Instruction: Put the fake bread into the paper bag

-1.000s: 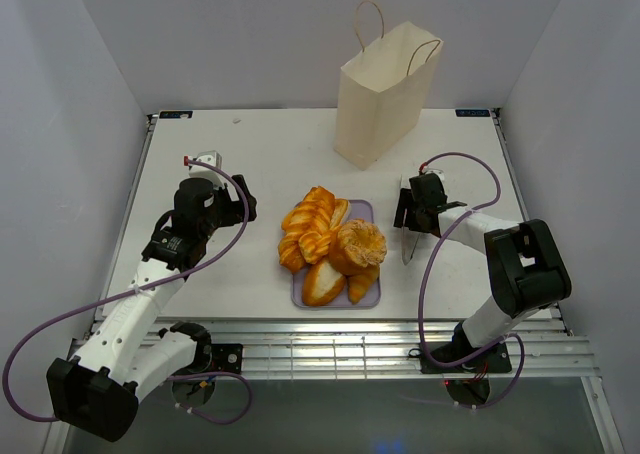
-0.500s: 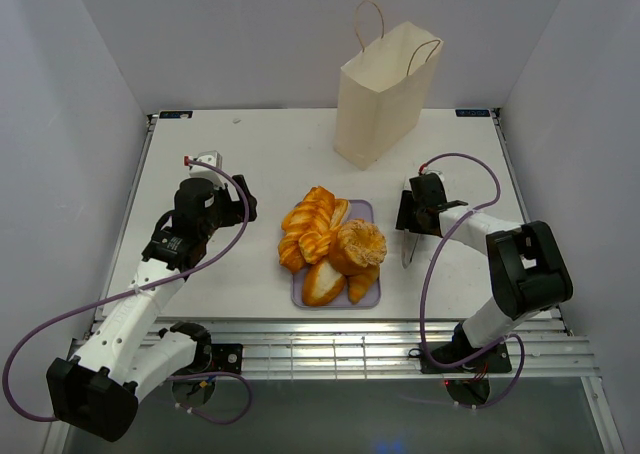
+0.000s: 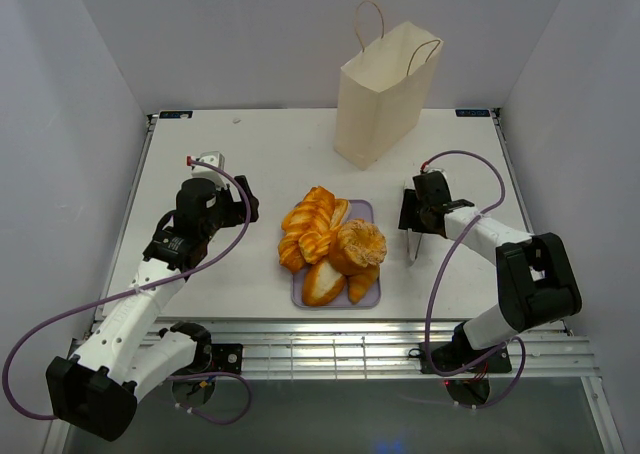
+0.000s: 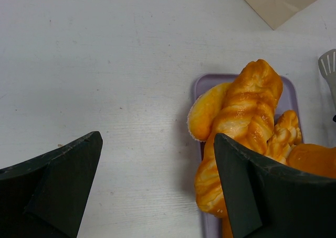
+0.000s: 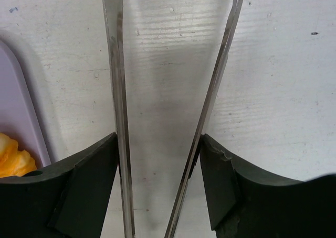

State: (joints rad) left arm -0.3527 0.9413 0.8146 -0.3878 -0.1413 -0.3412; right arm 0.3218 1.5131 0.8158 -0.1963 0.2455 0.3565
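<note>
The fake bread point(image 3: 330, 244), several glossy golden-orange pieces, is piled on a lilac tray point(image 3: 367, 210) at the table's middle. The cream paper bag point(image 3: 385, 94) stands upright at the back. My left gripper point(image 3: 240, 206) is open and empty, just left of the tray. In the left wrist view a braided loaf point(image 4: 247, 107) lies before its right finger. My right gripper point(image 3: 412, 217) is right of the tray, part open, with metal tongs point(image 3: 411, 246) between its fingers that point toward the near edge. In the right wrist view both tong arms point(image 5: 116, 91) press against the fingers point(image 5: 226, 180), spread apart.
The bag's bottom corner point(image 4: 278, 2) and the tongs' tip point(image 4: 328, 70) show in the left wrist view. The tray's edge point(image 5: 21, 112) and a bit of bread point(image 5: 13, 159) show at the left of the right wrist view. White walls enclose the table point(image 3: 250, 154).
My right gripper and its tongs have shifted slightly to the right, and the right elbow has swung outward. The left arm has barely moved. The bread has not moved.
</note>
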